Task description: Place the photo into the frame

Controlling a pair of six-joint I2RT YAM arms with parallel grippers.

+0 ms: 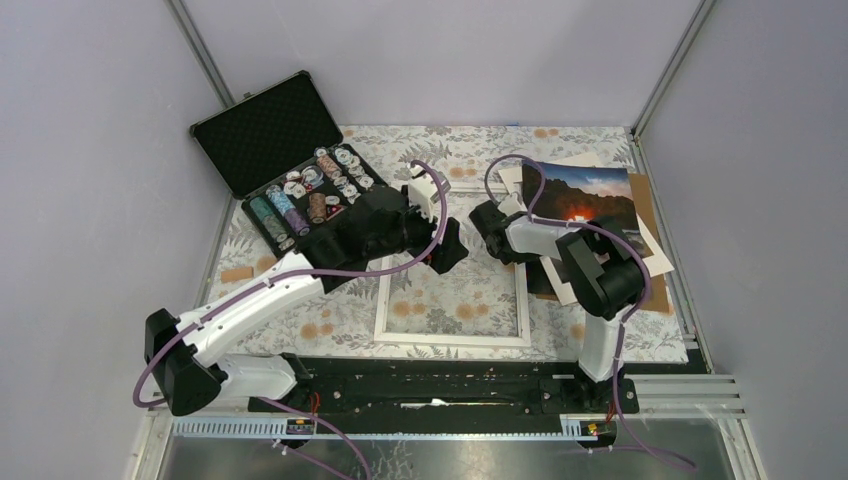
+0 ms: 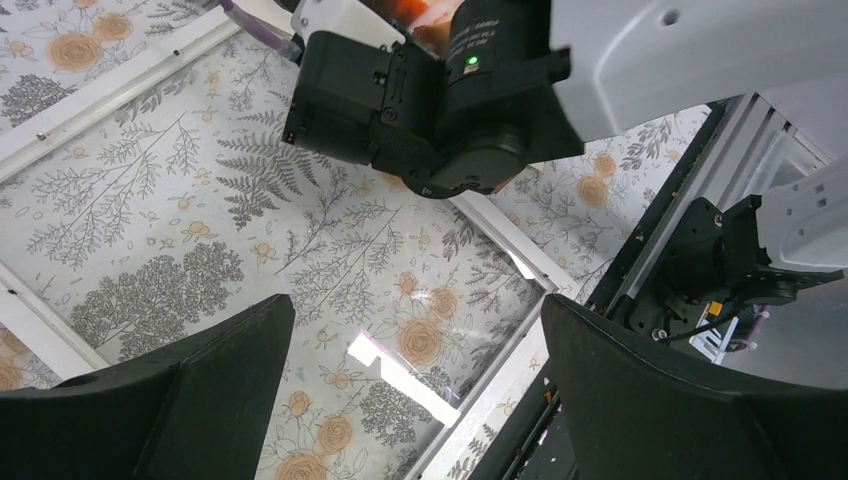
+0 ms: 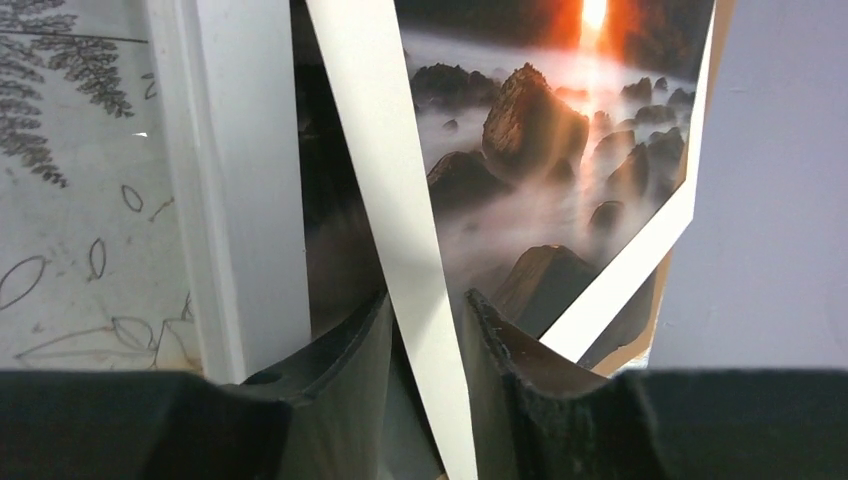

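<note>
The photo (image 1: pixel 590 195), a dark rocky misty landscape with a red-orange sun, lies at the right of the table, its left side tilted up. In the right wrist view a loose white mat's strip, lying across the photo (image 3: pixel 520 130), runs between the fingers of my right gripper (image 3: pixel 425 310); a narrow gap still shows on the right finger's side. From above, the right gripper (image 1: pixel 510 205) is at the photo's left edge. The white frame (image 1: pixel 452 342) lies flat in the middle, its side bar (image 3: pixel 240 200) beside the photo. My left gripper (image 2: pixel 415 320) hovers wide open over the frame (image 2: pixel 510 240), holding nothing.
An open black case of chips (image 1: pixel 300 190) stands at the back left. A brown backing board (image 1: pixel 645 200) and white sheets (image 1: pixel 655 255) lie under and beside the photo. The right arm's wrist (image 2: pixel 440 100) sits close in front of the left gripper. Grey walls enclose the table.
</note>
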